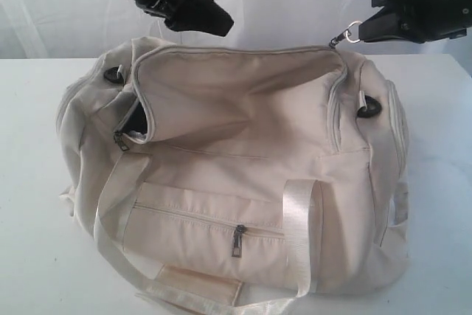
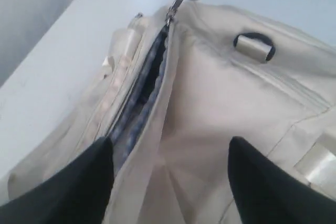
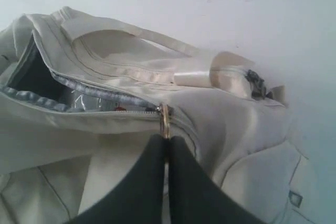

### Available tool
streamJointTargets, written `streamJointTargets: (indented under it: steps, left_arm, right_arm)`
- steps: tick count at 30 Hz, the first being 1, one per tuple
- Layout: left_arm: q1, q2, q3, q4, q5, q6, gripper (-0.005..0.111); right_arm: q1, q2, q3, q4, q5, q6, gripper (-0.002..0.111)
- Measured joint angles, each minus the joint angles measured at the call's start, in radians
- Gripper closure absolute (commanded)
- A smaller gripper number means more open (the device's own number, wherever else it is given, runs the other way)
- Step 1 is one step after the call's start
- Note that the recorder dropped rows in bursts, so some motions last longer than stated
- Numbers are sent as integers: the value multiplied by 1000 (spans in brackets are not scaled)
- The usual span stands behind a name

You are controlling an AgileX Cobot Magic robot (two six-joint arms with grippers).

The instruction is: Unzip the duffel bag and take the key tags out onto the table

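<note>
Unzip step still under way, I judge; duffel bag (image 1: 243, 182) on counter (image 1: 37, 256), top zip gaping; R tool (image 3: 168, 141) pinched on zip pull (image 1: 352, 32) at bag's end; L tool (image 2: 170, 142) spread, empty, over bag's opening — key tags unseen; next: L grips bag's rim.

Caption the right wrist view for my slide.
Right jaws closed on the zipper pull of the partly unzipped duffel bag on the table.
</note>
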Motion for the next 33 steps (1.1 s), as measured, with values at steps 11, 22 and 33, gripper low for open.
streamJointTargets:
  steps: [11, 22, 33]
  left_arm:
    - [-251, 209, -2, -96, -469, 352, 41]
    - [-313, 309, -2, -104, -710, 388, 82]
    - [-298, 260, -2, -104, -653, 380, 107]
  right_arm:
    - [0, 0, 0, 8, 11, -17, 108]
    - [0, 0, 0, 8, 14, -17, 108]
    - [0, 0, 0, 8, 14, -17, 108]
